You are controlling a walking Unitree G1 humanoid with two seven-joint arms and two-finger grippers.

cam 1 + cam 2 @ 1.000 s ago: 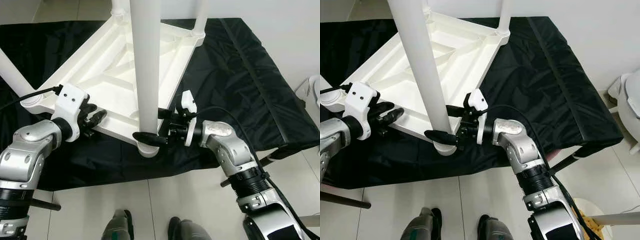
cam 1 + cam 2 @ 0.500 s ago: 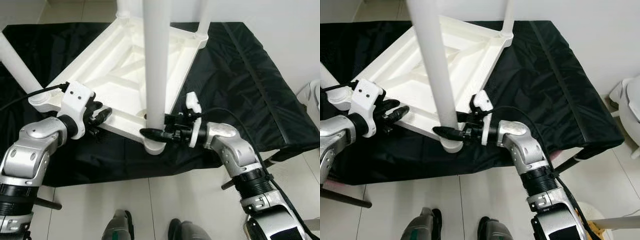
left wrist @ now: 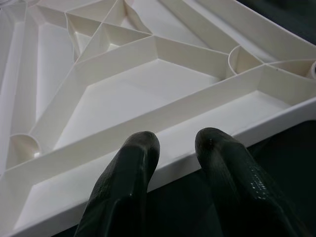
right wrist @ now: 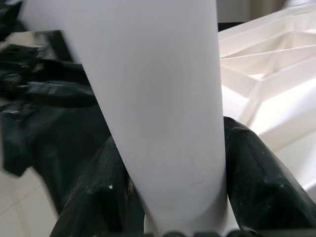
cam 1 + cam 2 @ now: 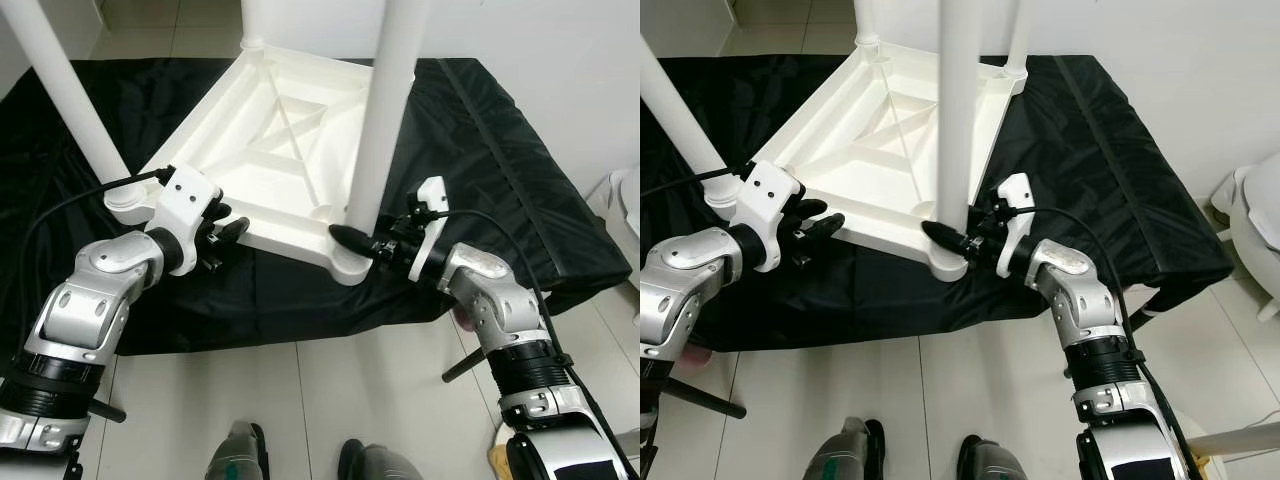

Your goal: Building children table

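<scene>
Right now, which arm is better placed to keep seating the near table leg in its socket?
Right. The right gripper is clamped around the base of the near leg, while the left gripper only rests open at the tabletop rim.

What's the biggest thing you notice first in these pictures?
A big white table lies upside down on a black cloth, with its round white legs sticking up. The right gripper is clamped around the nearest leg close to its base, and the left gripper sits at the table's near edge.
</scene>
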